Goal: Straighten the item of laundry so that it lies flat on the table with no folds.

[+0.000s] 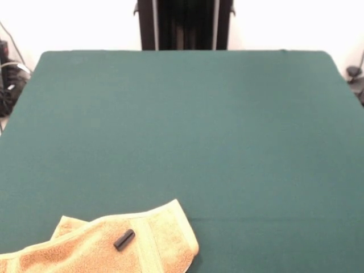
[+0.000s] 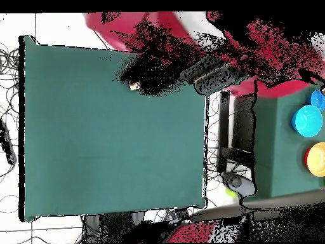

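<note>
The item of laundry [image 1: 85,247], a golden-orange terry towel, lies rumpled at the near left of the table [image 1: 187,131] in the front view. Its lower part runs off the picture's bottom edge. One corner is folded over at its upper left, and a ribbed band crosses it near the right end. A small black cylinder [image 1: 124,239] rests on top of the towel. The overhead view shows the table [image 2: 108,133], but I cannot make out the towel there. Only the overhead view shows the gripper.
Cables [image 1: 10,79] lie beside the table's far left corner in the front view. In the overhead view a red shape [image 2: 127,28] sits beyond the table's top edge. A side stand with blue [image 2: 309,119] and orange [image 2: 316,159] bowls is at the right.
</note>
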